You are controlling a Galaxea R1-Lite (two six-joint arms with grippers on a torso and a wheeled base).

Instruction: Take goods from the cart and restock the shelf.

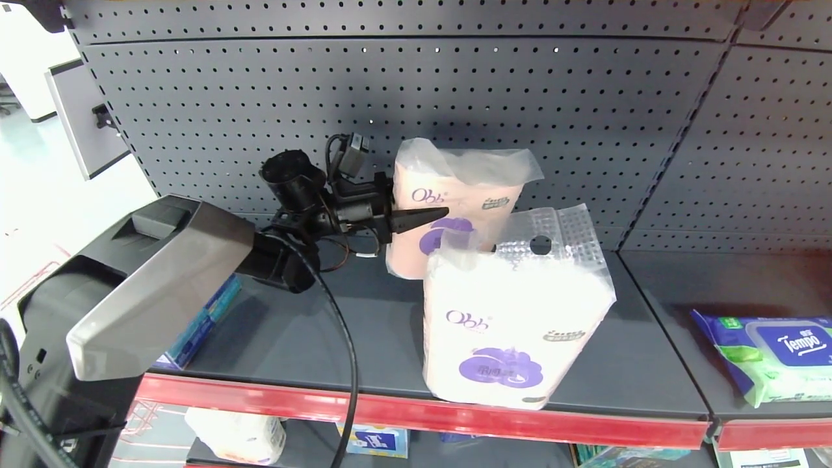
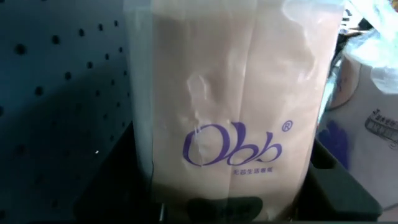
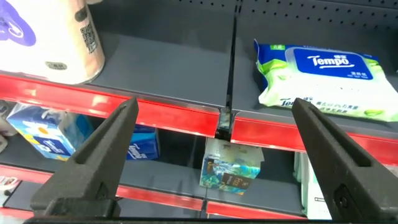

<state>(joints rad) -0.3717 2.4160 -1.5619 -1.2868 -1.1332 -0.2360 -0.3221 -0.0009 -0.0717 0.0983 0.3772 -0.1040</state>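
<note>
Pink-wrapped tissue pack (image 1: 455,188) stands at the back of the grey shelf (image 1: 286,338), pinched by my left gripper (image 1: 430,217), with 1 white pack (image 1: 513,312) just in front. My right gripper (image 3: 216,102) hangs spread wide before the shelf's red edge (image 3: 180,117), near the wet wipes (image 3: 317,74)

Grey shelf (image 1: 312,338), pink pack (image 1: 455,188), white pack (image 1: 513,325), wipes (image 1: 773,357)

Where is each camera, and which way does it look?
Head view: on the robot's head, looking forward and down at the shelf; its left gripper holds the rear tissue pack.
Left wrist view: on the left wrist, facing that pack close.
Right wrist view: on the right wrist, facing the shelf edge past the open right gripper.
Shared: head and right wrist views both show the wet wipes.
</note>
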